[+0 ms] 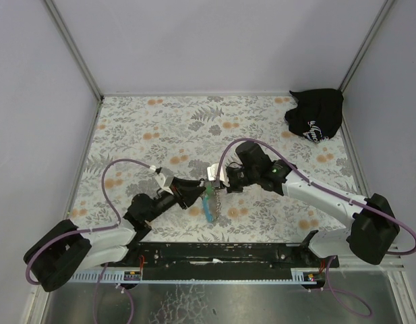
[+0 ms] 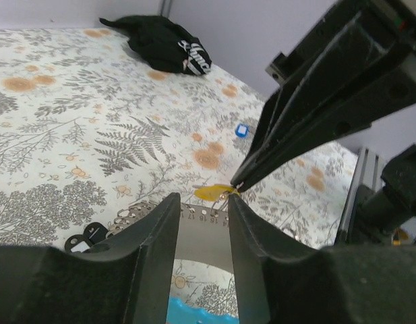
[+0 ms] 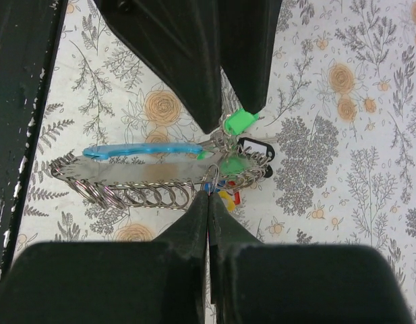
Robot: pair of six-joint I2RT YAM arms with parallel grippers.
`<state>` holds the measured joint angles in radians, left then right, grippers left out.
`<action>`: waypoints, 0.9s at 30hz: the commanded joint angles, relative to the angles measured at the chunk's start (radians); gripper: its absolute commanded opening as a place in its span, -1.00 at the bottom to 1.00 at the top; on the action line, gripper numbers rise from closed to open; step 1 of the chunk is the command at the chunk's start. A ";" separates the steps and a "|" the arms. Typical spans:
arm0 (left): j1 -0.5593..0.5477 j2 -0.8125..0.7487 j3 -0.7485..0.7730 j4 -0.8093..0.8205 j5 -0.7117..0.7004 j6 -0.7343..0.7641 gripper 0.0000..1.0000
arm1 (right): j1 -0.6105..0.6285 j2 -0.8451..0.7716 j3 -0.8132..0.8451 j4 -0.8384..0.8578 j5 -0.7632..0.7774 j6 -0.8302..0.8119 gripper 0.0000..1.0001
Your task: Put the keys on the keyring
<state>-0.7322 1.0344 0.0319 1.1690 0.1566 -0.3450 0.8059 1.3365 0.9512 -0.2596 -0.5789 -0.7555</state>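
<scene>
Right tool pinched shut on keyring, yellow key at its tips. Left tool partly open, empty, just left, facing it; bundle trails toward near edge.

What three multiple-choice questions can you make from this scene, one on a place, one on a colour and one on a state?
1. Where does the black bag lie?
A. between the two arms
B. in the far right corner
C. in the far left corner

2. What colour is the strap loop?
A. red
B. light blue
C. white

3. How does the right gripper stand?
A. shut
B. wide open
C. out of every view

Answers:
1 B, the top view shows it by the far right corner post.
2 B, the right wrist view shows it light blue.
3 A, its fingers meet with no gap between them.
</scene>
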 commanded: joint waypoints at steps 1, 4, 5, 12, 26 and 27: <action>0.019 0.068 0.045 0.023 0.148 0.136 -0.29 | 0.011 -0.027 0.067 -0.057 0.012 -0.040 -1.00; 0.065 0.117 0.068 0.025 0.262 0.176 -0.28 | 0.011 -0.032 0.066 -0.061 0.014 -0.046 -1.00; 0.079 0.131 0.073 0.033 0.293 0.185 -0.28 | 0.011 -0.031 0.068 -0.063 0.014 -0.050 -1.00; 0.106 0.223 0.190 -0.049 0.470 0.274 -0.31 | 0.012 -0.012 0.084 -0.079 0.012 -0.061 -1.00; 0.114 0.331 0.258 -0.066 0.625 0.322 -0.57 | 0.011 -0.002 0.092 -0.099 0.021 -0.063 -1.00; 0.114 0.336 0.261 -0.066 0.632 0.322 -0.60 | 0.012 -0.003 0.093 -0.101 0.022 -0.063 -1.00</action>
<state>-0.6262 1.3529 0.2569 1.0882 0.7269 -0.0605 0.8062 1.3388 0.9920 -0.3763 -0.5575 -0.8047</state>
